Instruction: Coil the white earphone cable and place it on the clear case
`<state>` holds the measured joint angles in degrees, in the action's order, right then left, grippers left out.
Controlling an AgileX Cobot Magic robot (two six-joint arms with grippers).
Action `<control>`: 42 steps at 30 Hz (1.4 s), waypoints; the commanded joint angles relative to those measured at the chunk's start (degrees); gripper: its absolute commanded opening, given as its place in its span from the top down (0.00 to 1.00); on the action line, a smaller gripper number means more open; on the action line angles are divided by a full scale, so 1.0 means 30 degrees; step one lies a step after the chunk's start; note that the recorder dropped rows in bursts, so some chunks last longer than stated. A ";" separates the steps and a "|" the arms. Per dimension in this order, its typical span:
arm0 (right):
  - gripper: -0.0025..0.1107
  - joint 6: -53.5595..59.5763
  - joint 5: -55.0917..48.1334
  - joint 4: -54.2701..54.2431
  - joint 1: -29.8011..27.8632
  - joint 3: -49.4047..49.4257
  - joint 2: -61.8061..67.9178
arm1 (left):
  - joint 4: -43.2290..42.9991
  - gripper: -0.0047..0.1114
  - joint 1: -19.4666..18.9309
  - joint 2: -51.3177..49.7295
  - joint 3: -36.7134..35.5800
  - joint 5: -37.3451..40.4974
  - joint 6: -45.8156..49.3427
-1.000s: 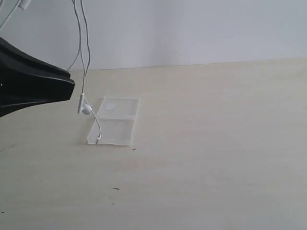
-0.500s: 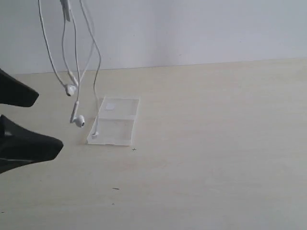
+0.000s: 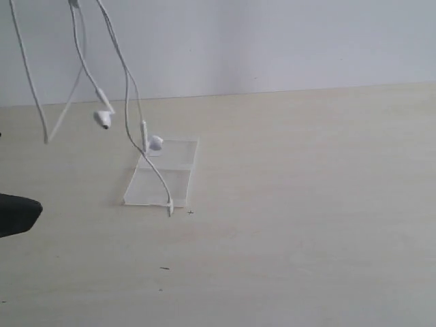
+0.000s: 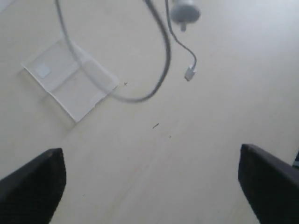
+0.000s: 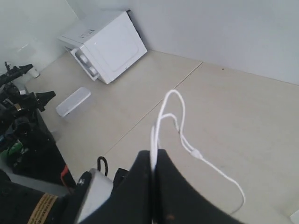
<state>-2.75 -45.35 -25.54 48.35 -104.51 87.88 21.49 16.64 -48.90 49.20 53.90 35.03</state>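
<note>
R gripper (image 5: 153, 153) pinching white earphone cable (image 5: 196, 153), L gripper (image 4: 150, 157) wide, empty

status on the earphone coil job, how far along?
Done: white earphone cable is picked up, pinched in the shut right gripper. In hand: it dangles uncoiled, plug down by the clear case corner; left gripper open, empty. Left: coil it, lay it on the case.

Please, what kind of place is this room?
Probably a robotics lab or test room: a pale table against a plain white wall, a white boxy unit, and dark equipment nearby.
</note>
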 commanded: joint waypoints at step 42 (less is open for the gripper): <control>0.98 0.8928 -0.7541 -0.0076 -0.0010 0.2863 -0.0362 | 0.0099 0.14 -0.0033 0.7344 0.0090 -0.2468 0.0802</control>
<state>23.38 -65.60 -28.78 48.35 -95.60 87.31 21.35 16.64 -26.16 49.26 47.52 35.57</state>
